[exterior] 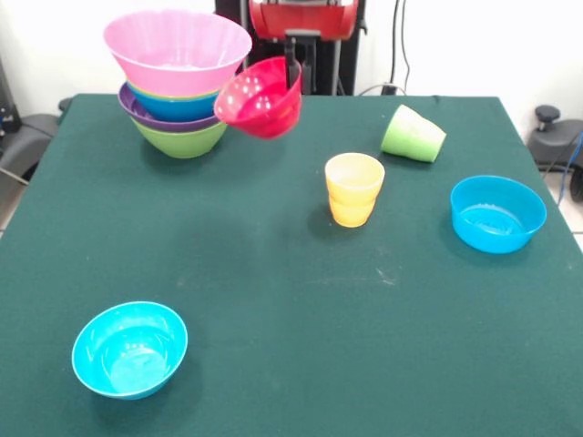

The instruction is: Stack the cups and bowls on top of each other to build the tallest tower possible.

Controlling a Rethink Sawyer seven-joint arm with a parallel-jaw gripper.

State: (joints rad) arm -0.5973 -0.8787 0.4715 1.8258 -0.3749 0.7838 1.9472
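Gripper [293,77] clamped on glossy red bowl [260,98] rim; bowl tilted, lifted beside pink-topped tower [179,82].

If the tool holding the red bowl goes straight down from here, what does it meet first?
Most likely bare table. The tool carries the red bowl tilted, right beside the tower; the bowl's rim may brush the pink bowl, though depth is unclear.

Tool [293,75] grips red bowl [260,98] by rim, tilted, off surface [291,273], beside tower [178,77]. Yellow cup [353,188] upright, green cup [413,135] on side.
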